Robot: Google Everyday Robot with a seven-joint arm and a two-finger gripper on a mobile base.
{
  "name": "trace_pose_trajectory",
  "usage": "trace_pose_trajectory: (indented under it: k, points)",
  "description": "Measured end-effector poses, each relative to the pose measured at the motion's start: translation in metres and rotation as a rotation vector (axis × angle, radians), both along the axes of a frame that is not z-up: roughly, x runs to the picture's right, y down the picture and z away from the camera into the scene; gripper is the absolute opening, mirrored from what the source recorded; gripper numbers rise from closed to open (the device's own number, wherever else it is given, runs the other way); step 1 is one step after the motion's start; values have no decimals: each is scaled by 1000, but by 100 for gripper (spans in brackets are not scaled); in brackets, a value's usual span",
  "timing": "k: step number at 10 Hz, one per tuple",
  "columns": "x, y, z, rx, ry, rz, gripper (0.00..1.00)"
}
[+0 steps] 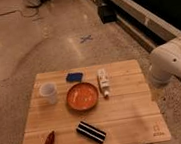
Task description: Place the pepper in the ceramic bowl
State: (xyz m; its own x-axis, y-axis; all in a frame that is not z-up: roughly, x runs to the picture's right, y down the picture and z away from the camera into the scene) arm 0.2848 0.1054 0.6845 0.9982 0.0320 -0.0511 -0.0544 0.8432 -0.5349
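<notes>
The pepper (pixel 48 143), slim and dark red, lies near the front left corner of the wooden table (pixel 129 106). The ceramic bowl (pixel 82 96), round, glossy and orange, sits near the table's middle and holds nothing. The white robot arm (pixel 171 64) shows at the right edge, beside the table's right side. The gripper itself is partly in view.
A translucent white cup (pixel 48 92) stands left of the bowl. A blue flat object (pixel 74 77) lies behind the bowl. A white tube (pixel 103 82) lies right of the bowl. A black-and-white striped block (pixel 91 132) lies in front of it. A dark wall runs along the back right.
</notes>
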Motion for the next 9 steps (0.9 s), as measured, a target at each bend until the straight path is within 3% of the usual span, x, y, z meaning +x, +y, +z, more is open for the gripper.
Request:
trace_pose_trajectory:
  k: [4, 6, 9]
  points:
    - [-1, 0, 0, 0, -3, -2, 65]
    - [-41, 5, 0, -9, -99, -80, 65]
    - [-135, 26, -7, -16, -312, -270, 65]
